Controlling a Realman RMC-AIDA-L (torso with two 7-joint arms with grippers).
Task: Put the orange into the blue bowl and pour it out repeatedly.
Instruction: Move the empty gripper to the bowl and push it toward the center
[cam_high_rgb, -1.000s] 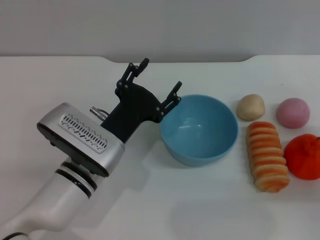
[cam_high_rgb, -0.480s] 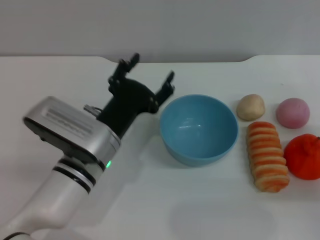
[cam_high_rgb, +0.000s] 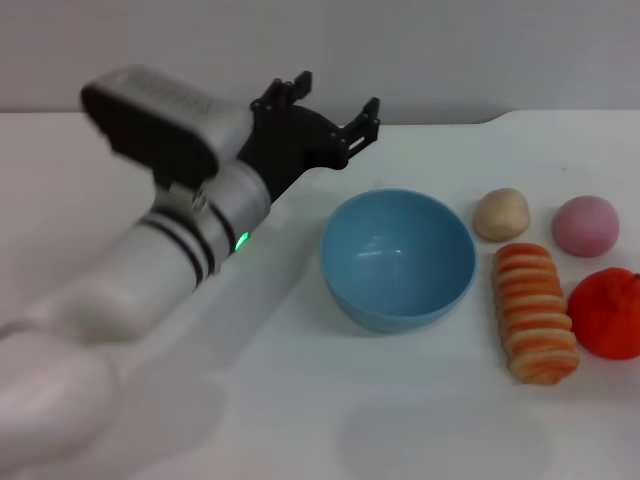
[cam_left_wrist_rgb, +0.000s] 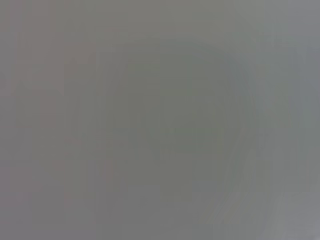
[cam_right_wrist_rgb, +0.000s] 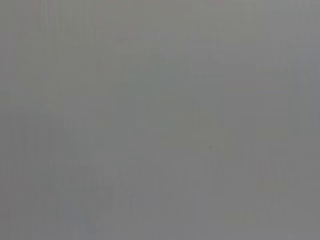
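The blue bowl (cam_high_rgb: 398, 258) stands upright and empty in the middle of the white table. The orange (cam_high_rgb: 607, 312) lies at the right edge of the head view, right of a striped bread roll. My left gripper (cam_high_rgb: 335, 110) hangs open and empty in the air, behind and to the left of the bowl, well clear of its rim. Both wrist views show only flat grey. The right gripper is out of view.
A striped orange-and-cream bread roll (cam_high_rgb: 535, 312) lies between bowl and orange. Behind it sit a beige ball (cam_high_rgb: 501, 214) and a pink ball (cam_high_rgb: 586, 225). My left arm (cam_high_rgb: 150, 270) crosses the left part of the table (cam_high_rgb: 300, 400).
My left gripper has lifted and swung back away from the bowl's left rim. The bowl stays in place. The orange has not moved.
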